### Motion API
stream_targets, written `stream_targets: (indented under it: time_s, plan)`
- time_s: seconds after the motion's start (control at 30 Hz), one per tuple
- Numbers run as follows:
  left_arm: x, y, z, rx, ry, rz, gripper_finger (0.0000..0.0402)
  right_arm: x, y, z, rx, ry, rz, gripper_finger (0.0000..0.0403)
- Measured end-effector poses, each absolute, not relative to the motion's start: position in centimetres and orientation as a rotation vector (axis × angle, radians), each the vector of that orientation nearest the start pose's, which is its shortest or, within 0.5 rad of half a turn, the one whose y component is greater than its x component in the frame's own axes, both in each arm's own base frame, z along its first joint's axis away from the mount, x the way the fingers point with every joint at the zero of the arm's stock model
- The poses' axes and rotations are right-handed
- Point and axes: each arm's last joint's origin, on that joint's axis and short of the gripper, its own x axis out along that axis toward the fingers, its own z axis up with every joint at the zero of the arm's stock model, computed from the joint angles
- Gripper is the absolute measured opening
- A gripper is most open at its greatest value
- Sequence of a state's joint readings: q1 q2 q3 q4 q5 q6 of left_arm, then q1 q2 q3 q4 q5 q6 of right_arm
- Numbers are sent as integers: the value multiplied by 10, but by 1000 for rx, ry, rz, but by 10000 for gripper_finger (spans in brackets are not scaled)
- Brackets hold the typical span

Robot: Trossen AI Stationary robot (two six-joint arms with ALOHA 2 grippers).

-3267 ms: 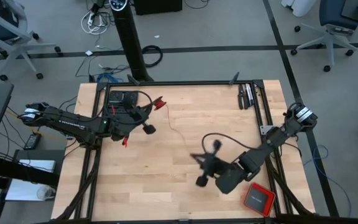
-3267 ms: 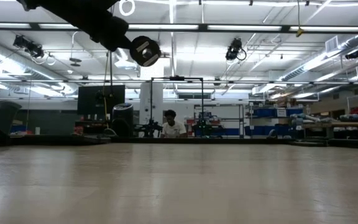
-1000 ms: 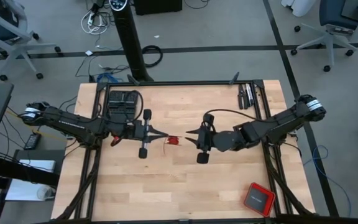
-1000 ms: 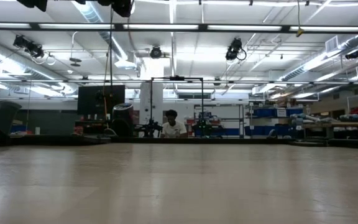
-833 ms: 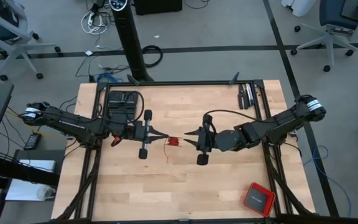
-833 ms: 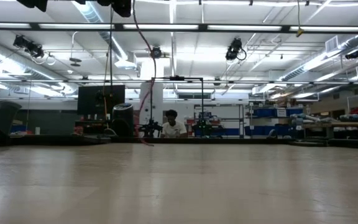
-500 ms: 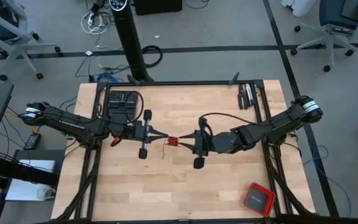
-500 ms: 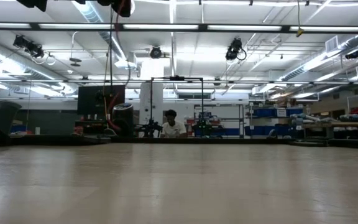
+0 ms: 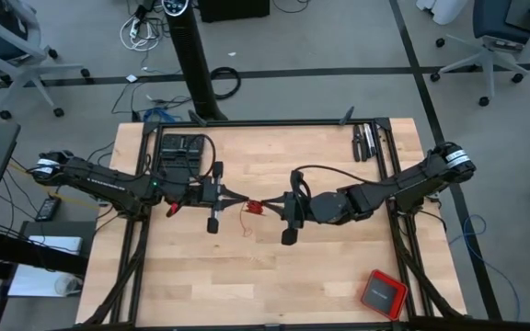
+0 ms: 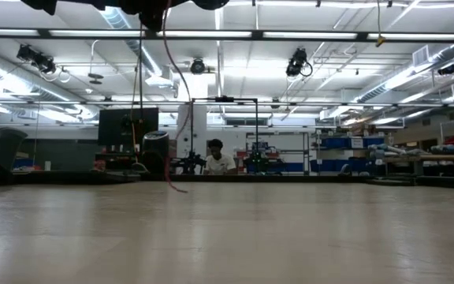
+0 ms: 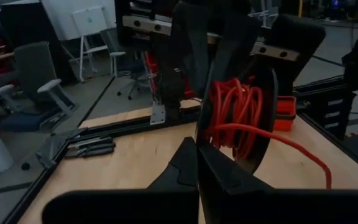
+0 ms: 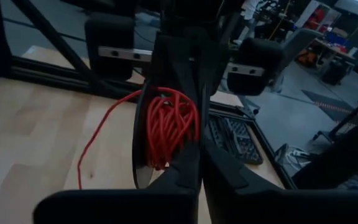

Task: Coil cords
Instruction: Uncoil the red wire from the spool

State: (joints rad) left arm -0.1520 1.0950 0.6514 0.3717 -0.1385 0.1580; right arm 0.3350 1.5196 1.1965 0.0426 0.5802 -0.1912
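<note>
High: left gripper (image 9: 243, 201) and right gripper (image 9: 270, 204) meet tip to tip at table (image 9: 339, 276) ctr, both pinching red cord (image 9: 257, 207) bundle; loose tail hangs toward 7 o'clock. Red box (image 9: 382, 293) at 5 o'clock corner.
Low: cord tail (image 10: 169, 95) dangles from above, 11 o'clock; person (image 10: 218, 158) far bkgd.
L wrist: fingers (image 11: 194, 165) pressed together, cord coil (image 11: 234, 118) just ahead.
R wrist: fingers (image 12: 194, 168) closed, coil (image 12: 169, 127) at tips.

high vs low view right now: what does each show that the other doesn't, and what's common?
High only: the left gripper and right gripper meet tip to tip over the table at a small bundle of red cord; a red box sits at the table's corner.
Low only: a person in the room behind, and ceiling lights.
Both: the cord's loose tail hanging down.
</note>
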Motion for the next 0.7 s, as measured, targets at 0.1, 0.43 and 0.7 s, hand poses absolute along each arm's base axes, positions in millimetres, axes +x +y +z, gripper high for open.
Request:
stream_targets:
  time_s: [0.1,0.43,0.7]
  plan:
    - [240,-32,280,164,74,18,3,332,97,320,-303,281,-228,5]
    - [239,-33,280,217,86,104,119,332,97,319,-298,290,-229,2]
    - [233,-31,278,260,146,127,151,330,95,317,-273,325,-231,1]
